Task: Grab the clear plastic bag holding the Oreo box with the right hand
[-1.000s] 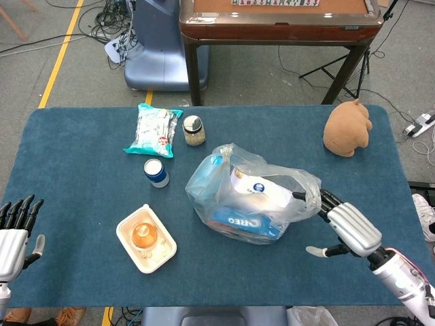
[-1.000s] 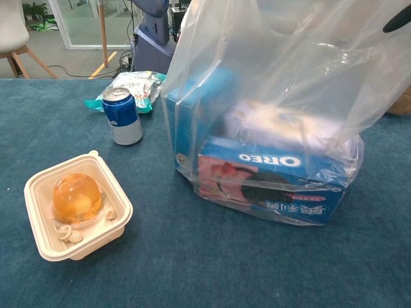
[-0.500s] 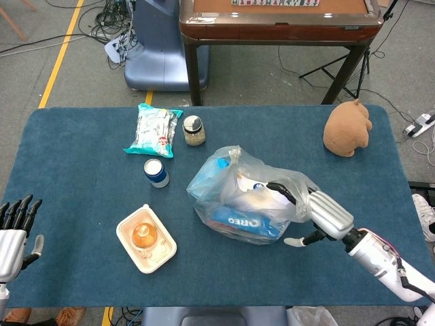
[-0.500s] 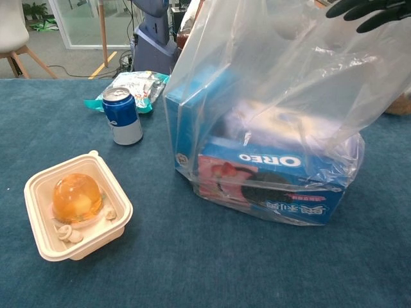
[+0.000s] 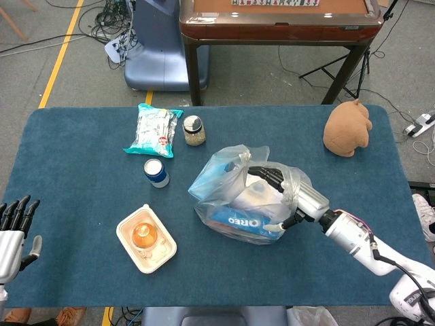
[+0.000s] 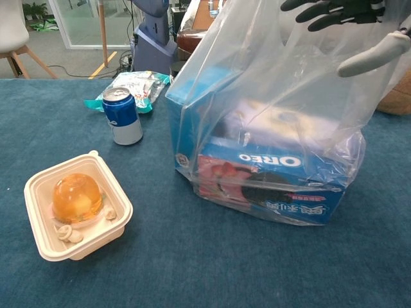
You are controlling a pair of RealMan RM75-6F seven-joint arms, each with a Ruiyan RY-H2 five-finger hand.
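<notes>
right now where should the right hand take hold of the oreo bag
Probably the loose gathered plastic at the top of the clear plastic bag, coming from the right side, where the right hand reaches. The Oreo box weighs the bottom flat, so only the upper film bunches.

The bag was thin clear plastic, glossy and creased, over a shiny printed Oreo box of card, and the right hand showed smooth silver casing with matt black fingers. The table wore a matt blue napped cloth. The can looked glossy metal, the tray smooth cream plastic, the toy brown plush.
</notes>
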